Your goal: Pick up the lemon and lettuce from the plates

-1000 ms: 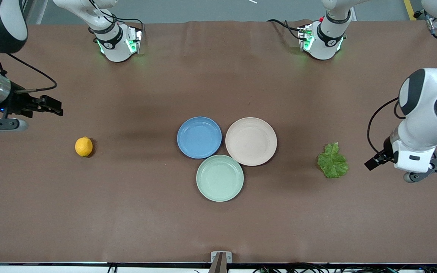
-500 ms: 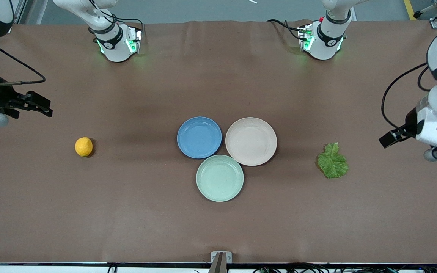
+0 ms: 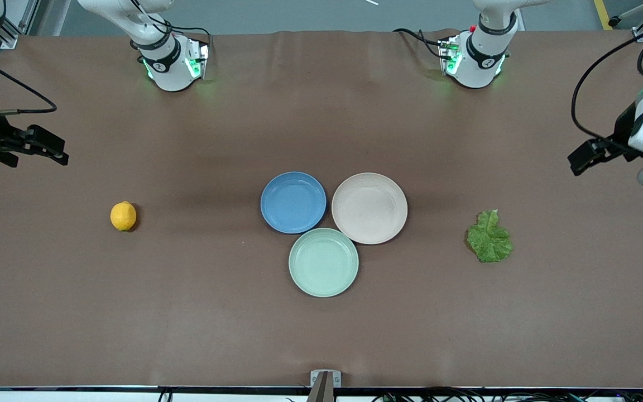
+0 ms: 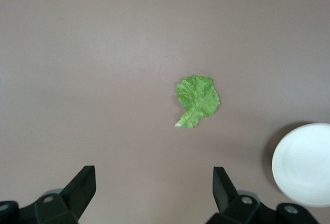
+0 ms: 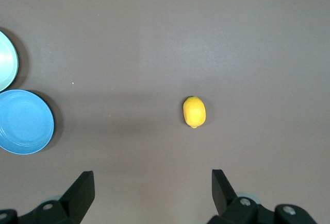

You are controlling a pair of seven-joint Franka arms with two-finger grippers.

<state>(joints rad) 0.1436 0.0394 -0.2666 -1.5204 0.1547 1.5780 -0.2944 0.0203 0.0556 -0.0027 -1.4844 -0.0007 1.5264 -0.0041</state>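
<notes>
Brown matte tabletop (image 3: 187, 312), wide bare stretches toward every edge. Small oval yellow lemon (image 3: 123, 216) lying on bare cloth toward right arm's end; flat crinkled green lettuce leaf (image 3: 489, 237) toward left arm's end. Round blue plate (image 3: 293, 201) and beige-pink plate (image 3: 369, 207) mid-table, both bare, pale mint plate (image 3: 323, 262) touching them. Right gripper (image 5: 153, 193) over its table end, jaws spread, empty. Left gripper (image 4: 154, 195) likewise, spread, empty. Judged: both items off plates; arms clearing outward. Ample room; only caution the table ends.
</notes>
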